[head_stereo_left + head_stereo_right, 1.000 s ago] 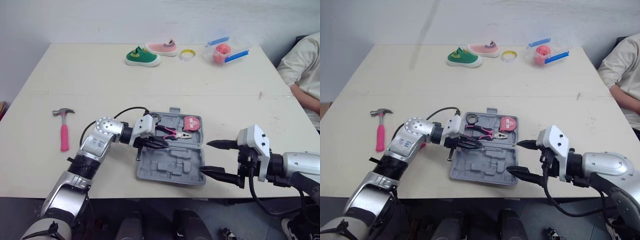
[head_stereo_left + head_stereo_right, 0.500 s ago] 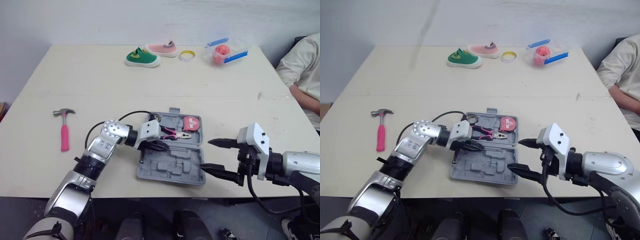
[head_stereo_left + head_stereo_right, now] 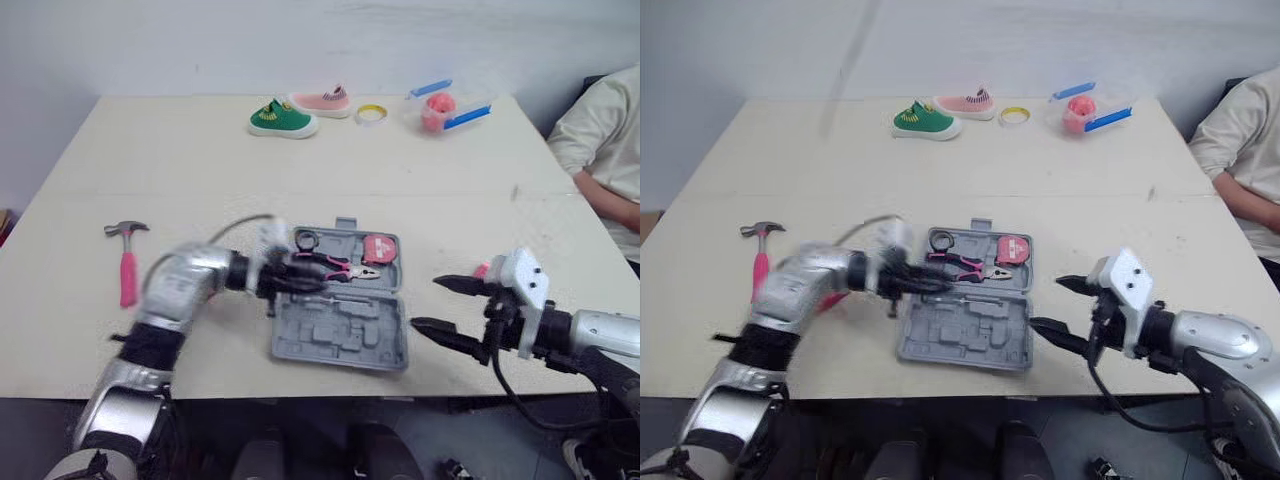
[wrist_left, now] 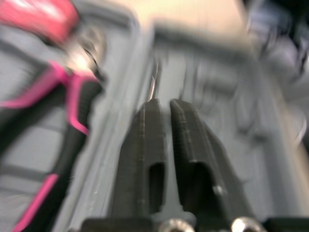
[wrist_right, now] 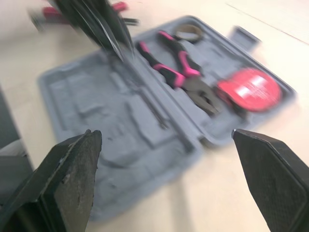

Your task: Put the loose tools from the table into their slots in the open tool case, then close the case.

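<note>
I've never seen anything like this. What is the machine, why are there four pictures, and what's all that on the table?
It is a humanoid robot with two arms, each ending in a gripper of two black fingers. Two pictures come from cameras in its head, looking down over the arms. The other two come from cameras on its wrists, looking along the fingers.

On the table lies an open grey tool case holding pink pliers and a red tape measure. A pink-handled hammer lies loose to the robot's left. The left gripper is over the case, fingers close together. The right gripper is open and empty beside it.

At the far edge sit a green shoe, a pink shoe, a tape roll and a plastic container. A person sits on the right.
</note>
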Motion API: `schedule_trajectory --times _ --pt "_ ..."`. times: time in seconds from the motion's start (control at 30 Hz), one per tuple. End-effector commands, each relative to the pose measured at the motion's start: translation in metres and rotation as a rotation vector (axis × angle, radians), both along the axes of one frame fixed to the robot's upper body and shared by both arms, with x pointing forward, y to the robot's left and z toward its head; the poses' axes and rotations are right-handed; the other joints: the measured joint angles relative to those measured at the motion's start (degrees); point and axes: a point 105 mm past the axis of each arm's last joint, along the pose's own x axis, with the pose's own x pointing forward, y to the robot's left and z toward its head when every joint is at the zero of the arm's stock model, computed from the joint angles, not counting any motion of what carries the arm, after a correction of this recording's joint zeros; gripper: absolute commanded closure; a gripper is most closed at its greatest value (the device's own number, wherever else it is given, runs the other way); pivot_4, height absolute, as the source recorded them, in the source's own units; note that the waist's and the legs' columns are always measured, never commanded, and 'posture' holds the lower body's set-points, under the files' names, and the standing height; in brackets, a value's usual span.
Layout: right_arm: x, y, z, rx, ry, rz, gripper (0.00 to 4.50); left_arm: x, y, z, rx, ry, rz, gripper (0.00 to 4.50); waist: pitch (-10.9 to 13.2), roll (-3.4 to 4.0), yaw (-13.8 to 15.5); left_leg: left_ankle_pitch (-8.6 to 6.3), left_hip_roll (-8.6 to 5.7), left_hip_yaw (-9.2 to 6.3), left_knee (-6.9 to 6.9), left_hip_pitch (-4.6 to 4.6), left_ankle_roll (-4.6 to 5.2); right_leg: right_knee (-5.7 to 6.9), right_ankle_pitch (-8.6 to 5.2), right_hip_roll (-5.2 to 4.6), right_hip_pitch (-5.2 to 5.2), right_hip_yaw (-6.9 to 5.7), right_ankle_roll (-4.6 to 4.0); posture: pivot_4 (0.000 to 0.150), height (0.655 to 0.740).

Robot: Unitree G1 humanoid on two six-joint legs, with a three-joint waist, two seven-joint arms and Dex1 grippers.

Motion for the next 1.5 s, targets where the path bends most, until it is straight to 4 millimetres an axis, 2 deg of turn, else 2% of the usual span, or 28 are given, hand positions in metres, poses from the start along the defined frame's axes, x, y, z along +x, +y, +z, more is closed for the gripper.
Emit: schedule_trajectory --times 0.03,0.13,0.17,0.2,0.27,0.33,0.47,0.63,0.77,0.9,0.97,1.07,1.17,1.4,1.5 --pt "-0.001 -0.052 0.022 -0.045 -0.054 -0.144 0.00 -0.015 0.078 0.013 -0.032 0.012 0.318 2.19 0.03 0.11 -0.42 -0.03 -0.06 0.04 -0.21 0.18 0.05 -0.07 0.00 0.00 0.08 0.12 0.00 0.150 0.7400" --pt "-0.007 -0.086 0.023 -0.095 -0.038 -0.224 0.00 -0.033 0.129 0.009 0.023 0.003 0.550 0.99 0.10 0.07 -0.21 -0.27 -0.12 0.05 -0.26 0.36 0.49 -0.30 0.00 -0.09 0.26 0.15 0.00 0.150 0.7400" --pt "-0.010 -0.097 0.023 -0.108 -0.029 -0.245 0.00 -0.042 0.152 0.008 0.033 0.002 0.652 0.57 0.12 0.04 -0.13 -0.30 -0.11 0.05 -0.24 0.36 0.54 -0.44 0.01 -0.09 0.28 0.15 0.02 0.150 0.7400" --pt "-0.011 -0.112 0.024 -0.123 -0.022 -0.287 0.00 -0.057 0.187 0.007 0.026 0.010 0.815 0.13 0.12 0.01 0.01 -0.30 -0.11 0.04 -0.27 0.34 0.54 -0.50 0.03 -0.11 0.27 0.15 0.05 0.150 0.7400" --pt "-0.009 -0.135 0.024 -0.129 -0.014 -0.350 0.00 -0.084 0.235 0.007 -0.023 0.037 1.069 0.04 0.13 -0.07 -0.01 -0.31 -0.10 0.03 -0.30 0.37 0.54 -0.52 0.03 -0.13 0.28 0.16 0.04 0.150 0.7400" --pt "-0.005 -0.143 0.022 -0.129 -0.017 -0.371 0.00 -0.098 0.249 0.003 -0.037 0.054 1.167 0.04 0.10 -0.16 0.03 -0.31 -0.10 0.03 -0.43 0.44 0.52 -0.56 0.01 -0.15 0.27 0.17 0.01 0.150 0.7400" --pt "0.005 -0.135 0.023 -0.121 -0.043 -0.322 0.00 -0.112 0.241 -0.005 -0.013 0.059 1.231 0.04 0.07 0.16 0.52 -0.31 -0.18 0.04 -0.55 0.48 0.50 -0.61 0.01 -0.33 0.26 0.19 0.00 0.150 0.7400" --pt "0.023 -0.090 0.037 -0.094 -0.097 -0.143 0.00 -0.102 0.231 -0.017 0.041 0.075 1.361 0.04 0.09 0.17 0.24 -0.23 -0.16 0.02 -0.66 0.44 0.35 -0.58 0.01 -0.31 0.18 0.14 -0.03 0.150 0.7400" --pt "0.025 -0.016 0.058 -0.043 -0.158 0.143 0.00 -0.075 0.216 -0.022 0.044 0.125 1.391 0.04 0.19 0.34 0.09 -0.20 -0.15 0.02 -0.68 0.44 0.29 -0.53 0.00 -0.22 0.15 0.13 -0.05 0.150 0.7400" --pt "0.011 0.066 0.077 0.021 -0.246 0.459 0.00 -0.051 0.211 -0.038 0.066 0.208 1.433 0.04 0.22 0.28 -0.52 -0.17 -0.11 0.02 -0.70 0.43 0.19 -0.51 0.01 -0.10 0.12 0.13 -0.03 0.150 0.7400" --pt "0.004 0.091 0.085 0.037 -0.279 0.560 0.00 -0.039 0.210 -0.042 0.044 0.243 1.449 0.04 0.25 0.23 -0.48 -0.16 -0.12 0.00 -0.66 0.35 0.15 -0.50 0.01 -0.09 0.06 0.06 -0.03 0.150 0.7400" --pt "-0.004 0.108 0.096 0.085 -0.287 0.648 0.00 -0.025 0.217 -0.043 0.071 0.240 1.475 0.04 0.29 0.07 -0.34 -0.03 -0.12 -0.01 -0.63 0.25 -0.07 -0.53 0.02 -0.11 0.02 0.03 -0.03 0.150 0.7400" --pt "-0.004 0.116 0.102 0.113 -0.290 0.675 0.00 -0.013 0.225 -0.044 0.093 0.241 1.497 0.04 0.26 -0.02 -0.03 -0.05 -0.14 0.00 -0.58 0.20 -0.06 -0.57 0.02 -0.16 0.01 0.02 -0.02 0.150 0.7400" --pt "0.005 0.122 0.102 0.131 -0.302 0.645 0.00 0.019 0.212 -0.060 0.132 0.292 1.432 0.04 0.23 -0.07 0.42 -0.07 -0.17 0.00 -0.59 0.19 -0.05 -0.61 0.02 -0.25 0.01 -0.02 -0.02 0.150 0.7400" --pt "0.009 0.119 0.100 0.123 -0.304 0.615 0.00 0.026 0.207 -0.063 0.149 0.287 1.417 0.88 0.23 -0.06 0.34 -0.05 -0.17 -0.01 -0.59 0.23 -0.06 -0.54 0.02 -0.25 0.01 -0.04 -0.02 0.150 0.7400"
